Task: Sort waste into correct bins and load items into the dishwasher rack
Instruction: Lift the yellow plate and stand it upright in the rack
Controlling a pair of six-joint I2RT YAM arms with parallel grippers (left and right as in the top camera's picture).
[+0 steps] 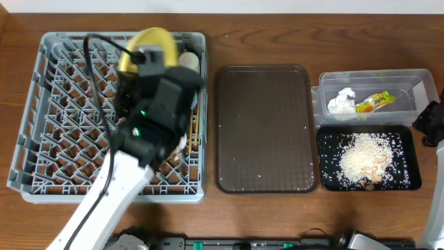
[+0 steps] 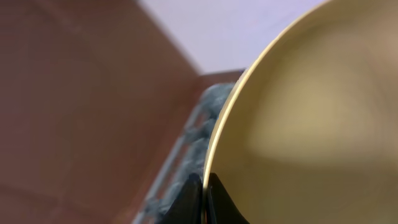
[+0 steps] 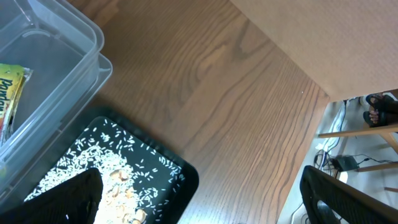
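Note:
My left gripper (image 2: 204,202) is shut on the rim of the round yellow plate (image 2: 311,124), holding it on edge over the far part of the grey dishwasher rack (image 1: 48,104); the plate (image 1: 154,40) shows above the arm in the overhead view. A small white cup (image 1: 189,61) and chopsticks (image 1: 194,128) sit in the rack's right side. The clear tub (image 1: 409,80) holds the white napkin (image 1: 341,101) and the green-and-yellow wrapper (image 1: 374,103). The black tray (image 1: 409,177) holds rice scraps (image 1: 364,158). My right gripper (image 3: 199,199) is open and empty over the table's right edge.
A brown serving tray (image 1: 263,128) lies between the rack and the bins, with a few specks on it. The table's right edge (image 3: 298,155) drops to a floor with cables. The bowls are only partly visible; the left arm hides part of the rack.

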